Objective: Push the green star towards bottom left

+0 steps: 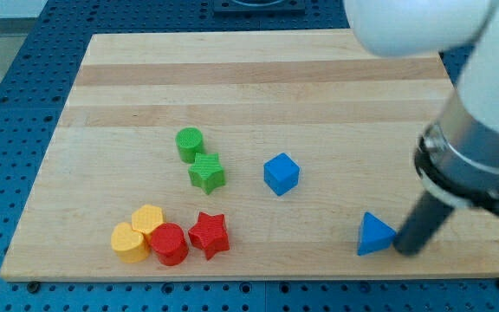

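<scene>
The green star point(206, 172) lies left of the board's middle, touching a green cylinder point(190, 144) just above and to its left. My tip point(403, 251) is at the view's bottom right, touching the right side of a blue triangle point(373, 235), far to the right of the green star. A blue cube point(281, 173) sits between the star and my tip.
A red star point(209, 234), a red cylinder point(169, 243), a yellow heart and a yellow hexagon point(129, 243) point(147, 220) cluster at the bottom left of the wooden board point(249, 87). The arm's white and grey body point(483, 130) fills the view's right.
</scene>
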Controlling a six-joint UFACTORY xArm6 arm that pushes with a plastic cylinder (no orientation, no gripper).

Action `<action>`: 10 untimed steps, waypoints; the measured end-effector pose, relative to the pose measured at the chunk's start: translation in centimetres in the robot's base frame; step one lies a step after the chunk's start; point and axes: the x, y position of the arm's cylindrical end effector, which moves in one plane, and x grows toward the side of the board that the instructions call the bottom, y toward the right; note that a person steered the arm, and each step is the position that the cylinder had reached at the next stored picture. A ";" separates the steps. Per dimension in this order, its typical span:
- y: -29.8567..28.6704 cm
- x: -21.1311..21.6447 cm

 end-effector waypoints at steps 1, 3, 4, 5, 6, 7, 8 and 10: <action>-0.8 -0.4; 3.8 2.7; -1.2 -2.9; 5.1 -1.5; 8.9 0.0; 7.9 4.1; 2.9 2.8; 3.3 1.6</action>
